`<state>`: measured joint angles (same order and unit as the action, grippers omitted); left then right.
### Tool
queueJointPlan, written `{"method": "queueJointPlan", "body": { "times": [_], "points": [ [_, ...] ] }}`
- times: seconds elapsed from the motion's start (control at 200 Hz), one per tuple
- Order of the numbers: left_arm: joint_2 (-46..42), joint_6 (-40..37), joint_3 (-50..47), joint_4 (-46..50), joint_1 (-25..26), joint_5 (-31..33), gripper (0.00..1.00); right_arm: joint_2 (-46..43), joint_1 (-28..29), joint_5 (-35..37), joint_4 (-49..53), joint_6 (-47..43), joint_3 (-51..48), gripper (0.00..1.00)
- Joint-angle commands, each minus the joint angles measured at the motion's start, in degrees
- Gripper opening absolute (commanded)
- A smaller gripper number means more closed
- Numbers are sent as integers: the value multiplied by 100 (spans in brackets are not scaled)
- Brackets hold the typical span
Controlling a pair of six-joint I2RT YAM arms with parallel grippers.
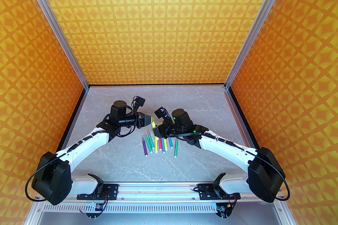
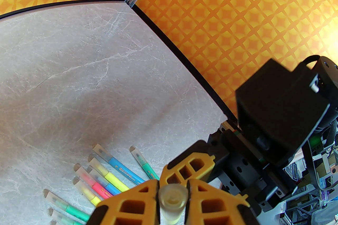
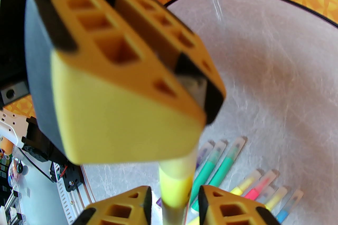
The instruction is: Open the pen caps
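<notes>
Cap [image 2: 172, 202] of a yellow marker [image 3: 175, 184], held above the others [image 1: 158, 143] on the table [image 1: 118, 160], is clamped by the left gripper [image 2: 173, 188] while the right gripper [image 3: 174, 192] is still open around the barrel; once it closes, a straight pull should separate them.

bright, fisheye wrist views, blurred foreground

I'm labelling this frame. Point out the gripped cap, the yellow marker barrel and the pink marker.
gripped cap [image 2: 173, 197]: left wrist view, round end face.
yellow marker barrel [image 3: 175, 189]: right wrist view, bright yellow midsection.
pink marker [image 2: 96, 185]: left wrist view, middle of barrel.
</notes>
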<state>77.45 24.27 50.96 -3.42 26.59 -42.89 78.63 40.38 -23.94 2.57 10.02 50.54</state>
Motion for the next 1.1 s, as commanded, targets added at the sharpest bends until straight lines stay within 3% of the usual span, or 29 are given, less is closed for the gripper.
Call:
{"method": "queueJointPlan", "body": {
  "times": [0.0, 0.525, 0.85, 1.095],
  "points": [
    [-52, 109, 185, 6, 31, -105, 3, 26, 5, 59, -274, 51, -115, 35],
    [-125, 376, 252, -132, 31, -105, 0, 73, 5, 6, -402, -52, -279, 22],
    [-95, 418, 301, -118, -134, -21, 0, -135, 5, 41, -330, -156, -447, 0],
    [-27, 663, 439, -177, -439, 240, 0, -190, 5, -18, -122, -271, -675, 0]
  ]
}}
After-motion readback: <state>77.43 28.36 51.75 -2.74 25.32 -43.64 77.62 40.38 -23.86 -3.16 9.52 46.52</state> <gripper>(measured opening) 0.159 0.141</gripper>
